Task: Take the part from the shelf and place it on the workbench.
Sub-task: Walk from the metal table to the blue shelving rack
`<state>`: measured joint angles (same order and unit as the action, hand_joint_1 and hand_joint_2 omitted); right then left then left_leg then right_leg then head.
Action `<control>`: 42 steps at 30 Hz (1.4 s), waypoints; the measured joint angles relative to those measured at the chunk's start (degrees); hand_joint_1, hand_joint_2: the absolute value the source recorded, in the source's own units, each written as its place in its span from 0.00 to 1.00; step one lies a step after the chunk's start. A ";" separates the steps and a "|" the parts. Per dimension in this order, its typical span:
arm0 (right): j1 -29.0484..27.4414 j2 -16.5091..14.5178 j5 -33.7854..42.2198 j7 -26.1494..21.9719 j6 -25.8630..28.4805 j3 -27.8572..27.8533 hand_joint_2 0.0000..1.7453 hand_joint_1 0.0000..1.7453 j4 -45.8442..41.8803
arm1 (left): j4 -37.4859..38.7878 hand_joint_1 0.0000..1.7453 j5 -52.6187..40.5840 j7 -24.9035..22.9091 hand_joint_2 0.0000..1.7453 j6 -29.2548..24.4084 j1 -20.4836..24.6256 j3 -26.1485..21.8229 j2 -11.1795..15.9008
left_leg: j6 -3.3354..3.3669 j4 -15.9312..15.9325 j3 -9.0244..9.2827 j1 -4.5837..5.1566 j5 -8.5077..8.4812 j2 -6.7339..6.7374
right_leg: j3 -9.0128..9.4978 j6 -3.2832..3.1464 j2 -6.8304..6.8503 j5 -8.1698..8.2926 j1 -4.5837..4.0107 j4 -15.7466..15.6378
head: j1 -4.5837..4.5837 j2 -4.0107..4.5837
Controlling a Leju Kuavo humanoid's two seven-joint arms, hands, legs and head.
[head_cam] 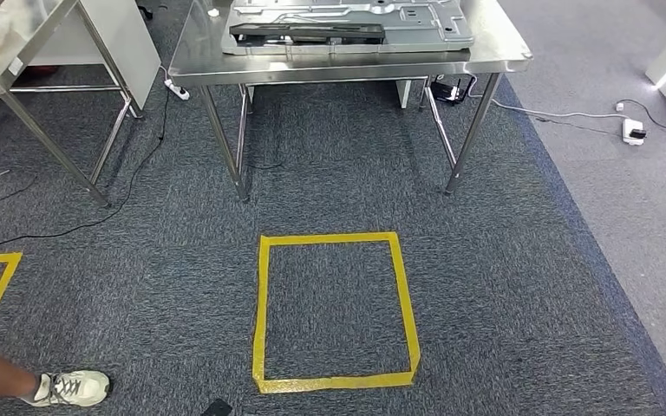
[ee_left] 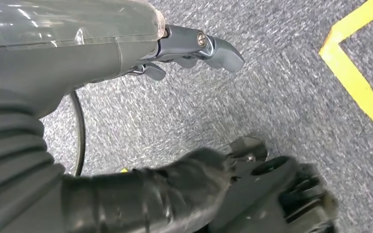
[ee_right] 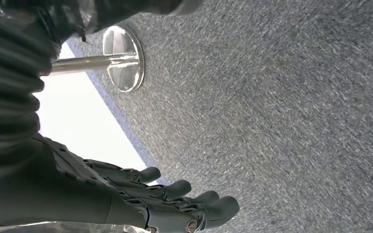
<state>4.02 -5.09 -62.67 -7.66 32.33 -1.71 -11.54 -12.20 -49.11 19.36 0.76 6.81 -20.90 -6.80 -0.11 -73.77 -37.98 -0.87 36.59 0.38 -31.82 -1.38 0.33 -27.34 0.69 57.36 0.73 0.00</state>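
Blue-grey carpet (head_cam: 486,286) covers the room in the head view, with a square of yellow tape (head_cam: 336,310) marked on it. Beyond the square stands a steel workbench (head_cam: 503,54), and on its top lies the part (head_cam: 347,22), a large flat pressed-metal panel with a dark strip along its near edge. Well to the left of the workbench stands a second steel table (head_cam: 30,52); a person's sneaker (head_cam: 69,388) shows left of the square. From the left wrist, the left hand (ee_left: 194,51) hangs over carpet holding nothing, fingers loosely extended. From the right wrist, the right hand (ee_right: 175,199) likewise hangs empty, fingers straight and slightly apart, beside a round steel foot (ee_right: 122,58).
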 joint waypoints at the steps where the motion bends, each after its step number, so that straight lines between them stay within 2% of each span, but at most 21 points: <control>1: -0.02 0.00 -0.02 -0.01 0.08 -0.01 0.00 0.00 0.00 | 0.00 0.00 0.00 0.02 1.00 0.00 -0.04 0.00 0.00 | -0.01 -0.01 0.21 0.00 -0.58 0.00 | -0.12 0.01 -0.01 0.02 -0.03 0.14 | -0.01 0.00; 4: 0.00 0.00 -0.05 -0.04 0.21 -0.02 0.00 0.00 0.00 | 0.00 0.00 0.00 0.03 1.00 0.00 0.03 -0.01 0.02 | 0.22 9.74 5.49 -0.04 -5.44 0.01 | -0.41 0.36 -0.09 -0.17 -0.09 0.96 | 0.00 0.00; 6: 0.07 0.00 0.03 -0.05 0.22 -0.06 0.00 0.00 0.00 | 0.00 0.00 -0.01 0.03 1.00 0.00 0.17 -0.03 0.01 | 0.61 14.44 7.63 0.07 -6.71 -0.08 | -0.82 0.96 -0.11 -0.32 -0.31 1.64 | -0.03 0.00; 9: 0.12 0.00 0.35 -0.04 0.20 -0.19 0.00 0.00 0.00 | 0.00 0.00 -0.07 0.04 1.00 0.00 0.02 -0.04 -0.02 | 1.49 15.22 7.52 0.19 -7.05 -0.15 | -1.17 1.99 -0.13 -0.10 -0.33 1.83 | -0.04 0.00; 11: 0.10 0.00 0.62 -0.11 0.15 -0.34 0.00 0.00 0.00 | 0.00 0.00 -0.08 0.04 1.00 0.01 0.03 -0.04 -0.05 | 2.31 15.69 7.45 0.01 -7.62 -0.08 | -1.97 2.62 -0.20 -1.67 -0.17 3.65 | -0.05 0.00; 14: 0.08 0.00 0.79 -0.21 0.10 -0.72 0.00 0.00 0.00 | 0.00 0.00 -0.08 0.08 1.00 0.10 0.08 -0.06 -0.10 | 2.91 15.75 6.95 0.02 -8.03 0.05 | -6.30 3.35 -0.25 -7.29 0.05 13.60 | -0.05 0.00; 15: 0.06 0.00 0.79 -0.21 0.09 -0.84 0.00 0.00 0.00 | 0.00 0.00 -0.09 0.09 1.00 0.14 0.02 -0.06 -0.11 | 2.94 15.65 6.78 0.07 -8.06 0.08 | -7.44 3.45 -0.25 -8.19 0.07 16.36 | -0.05 0.00; 16: 0.03 0.00 0.80 -0.21 0.07 -0.96 0.00 0.00 0.00 | 0.00 0.00 -0.09 0.09 1.00 0.16 -0.05 -0.06 -0.11 | 2.95 15.56 6.69 0.13 -8.07 0.09 | -7.62 3.42 -0.25 -7.92 0.06 17.12 | -0.05 0.00; 17: 0.02 0.00 0.83 -0.21 0.04 -1.05 0.00 0.00 0.00 | 0.00 0.00 -0.10 0.09 1.00 0.18 -0.09 -0.06 -0.11 | 2.96 15.51 6.67 0.18 -8.08 0.06 | -6.68 3.26 -0.25 -6.61 0.04 15.60 | -0.06 0.00; 19: 0.07 0.02 0.90 -0.21 -0.01 -1.24 0.00 0.00 0.00 | 0.00 0.00 -0.11 0.10 1.00 0.19 -0.09 -0.06 -0.16 | 2.91 15.49 6.78 0.30 -8.09 0.00 | -2.49 2.45 -0.25 -2.87 -0.21 7.75 | -0.05 0.00; 21: 0.19 0.06 0.97 -0.23 -0.05 -1.41 0.00 0.00 0.00 | 0.00 0.00 -0.11 0.13 1.00 0.21 -0.04 -0.06 -0.25 | 2.54 15.49 6.72 0.43 -8.17 0.01 | 0.35 1.66 -0.22 -1.06 -0.64 1.82 | -0.04 0.00; 23: 0.27 0.08 1.07 -0.32 -0.08 -1.63 0.00 0.00 0.00 | 0.00 0.00 -0.11 0.17 1.00 0.28 0.00 -0.06 -0.30 | 1.87 15.71 6.66 0.43 -8.38 0.09 | 0.58 1.28 -0.25 -0.94 -0.92 0.73 | -0.04 0.00; 25: 0.27 0.06 1.17 -0.43 -0.10 -1.76 0.00 0.00 0.00 | 0.00 0.00 -0.12 0.21 1.00 0.35 0.02 -0.06 -0.29 | 1.25 15.51 6.56 0.43 -8.04 0.11 | 0.78 0.68 -0.28 -0.36 -0.52 -0.15 | -0.05 0.00; 27: 0.30 0.03 1.24 -0.55 -0.10 -1.79 0.00 0.00 0.00 | 0.00 0.00 -0.13 0.22 1.00 0.37 0.03 -0.06 -0.25 | 0.81 12.11 5.08 0.41 -5.57 -0.01 | 0.95 -0.03 -0.21 0.31 -0.12 -1.07 | -0.03 0.00; 29: 0.30 0.01 1.27 -0.66 -0.11 -1.79 0.00 0.00 0.01 | 0.00 0.00 -0.14 0.24 1.00 0.38 -0.05 -0.06 -0.22 | 0.43 4.74 1.80 0.25 -1.69 -0.09 | 0.69 -0.30 -0.19 0.49 -0.21 -1.07 | -0.02 0.00; 31: 0.20 0.00 1.33 -0.72 -0.13 -1.79 0.00 0.00 0.02 | 0.00 0.00 -0.16 0.25 1.00 0.40 -0.22 -0.06 -0.22 | 0.06 -0.04 -0.26 0.08 -0.41 -0.09 | 0.45 -0.28 -0.30 0.48 -0.22 -0.78 | -0.02 0.00; 32: 0.16 0.00 1.36 -0.73 -0.13 -1.79 0.00 0.00 0.02 | 0.00 0.00 -0.17 0.25 1.00 0.41 -0.28 -0.06 -0.21 | -0.05 0.75 0.22 -0.01 -1.46 -0.08 | 0.38 -0.21 -0.43 0.43 -0.20 -0.58 | -0.02 0.00; 34: 0.16 -0.03 1.40 -0.74 -0.14 -1.79 0.00 0.00 0.02 | 0.00 0.00 -0.20 0.25 1.00 0.42 -0.29 -0.06 -0.16 | -0.08 7.81 3.80 -0.25 -5.17 -0.31 | 0.27 0.15 -0.80 0.20 -0.13 -0.01 | -0.02 0.00; 36: 0.28 -0.06 1.45 -0.75 -0.13 -1.80 0.00 0.00 0.02 | 0.00 0.00 -0.26 0.26 1.00 0.43 -0.24 -0.06 -0.13 | 0.24 13.97 6.77 -0.26 -7.21 -0.79 | -0.10 0.81 -1.17 -0.13 -0.29 0.83 | -0.02 0.00; 40: 0.25 -0.06 1.61 -0.77 -0.14 -2.05 0.00 0.00 0.02 | 0.00 0.00 -0.39 0.27 1.00 0.48 -0.26 -0.06 -0.13 | 1.54 15.50 7.20 -0.04 -7.78 -0.51 | -0.66 2.09 -1.64 -0.13 -0.27 1.26 | -0.04 0.00; 42: 0.24 -0.05 1.55 -0.73 -0.12 -2.20 0.00 0.00 0.02 | 0.00 0.00 -0.54 0.28 1.00 0.48 -0.18 -0.06 -0.13 | 2.32 15.95 7.13 -0.22 -8.22 0.08 | -1.99 2.67 -1.39 -2.31 -0.11 4.29 | -0.08 0.00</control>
<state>4.26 -5.14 -61.12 -8.39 32.21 -3.91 -11.52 -12.20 -49.65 19.64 1.25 6.64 -20.96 -6.93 2.21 -57.82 -30.86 -1.09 28.37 0.46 -33.82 1.29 -1.06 -29.65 0.58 61.65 0.66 0.00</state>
